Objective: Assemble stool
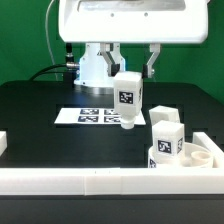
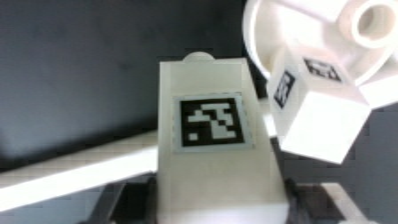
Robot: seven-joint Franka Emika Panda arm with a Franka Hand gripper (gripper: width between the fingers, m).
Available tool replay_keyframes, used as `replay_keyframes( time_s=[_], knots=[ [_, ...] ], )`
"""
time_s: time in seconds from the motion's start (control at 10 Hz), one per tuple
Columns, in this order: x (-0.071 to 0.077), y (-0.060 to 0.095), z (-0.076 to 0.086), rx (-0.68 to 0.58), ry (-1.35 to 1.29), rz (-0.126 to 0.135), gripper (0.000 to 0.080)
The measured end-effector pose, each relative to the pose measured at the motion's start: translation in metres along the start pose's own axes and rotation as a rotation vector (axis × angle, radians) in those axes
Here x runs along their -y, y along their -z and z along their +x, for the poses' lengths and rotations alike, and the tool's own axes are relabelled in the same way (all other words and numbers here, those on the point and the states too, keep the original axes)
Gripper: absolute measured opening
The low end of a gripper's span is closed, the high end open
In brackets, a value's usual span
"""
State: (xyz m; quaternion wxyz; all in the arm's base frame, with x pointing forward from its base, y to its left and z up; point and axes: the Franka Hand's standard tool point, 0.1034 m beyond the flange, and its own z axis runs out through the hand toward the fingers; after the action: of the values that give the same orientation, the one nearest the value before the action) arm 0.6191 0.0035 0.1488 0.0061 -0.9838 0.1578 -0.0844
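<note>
My gripper is shut on a white stool leg with a black-and-white tag and holds it upright above the table, in front of the marker board. In the wrist view the held leg fills the middle between my two dark fingers. The round white seat lies at the exterior view's right, by the border rail; it shows in the wrist view too. Two other tagged legs stand on or beside the seat; one shows in the wrist view.
The marker board lies flat behind the held leg. A long white border rail runs along the front, with a short piece at the exterior view's left. The rail also shows in the wrist view.
</note>
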Motion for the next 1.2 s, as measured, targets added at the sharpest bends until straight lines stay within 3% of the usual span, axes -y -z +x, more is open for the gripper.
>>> replay_keyframes(
  time_s=[0.2, 0.4, 0.8, 0.9, 1.2],
  knots=[
    [0.005, 0.000, -0.001, 0.001, -0.019, 0.003, 0.0334],
    [0.040, 0.007, -0.003, -0.011, -0.020, 0.025, 0.0334],
    [0.085, 0.006, -0.023, -0.003, -0.080, 0.036, 0.0334],
    [0.092, 0.005, -0.027, 0.000, -0.072, 0.038, 0.0334],
    [0.088, 0.004, -0.026, -0.001, -0.069, 0.036, 0.0334]
  ],
)
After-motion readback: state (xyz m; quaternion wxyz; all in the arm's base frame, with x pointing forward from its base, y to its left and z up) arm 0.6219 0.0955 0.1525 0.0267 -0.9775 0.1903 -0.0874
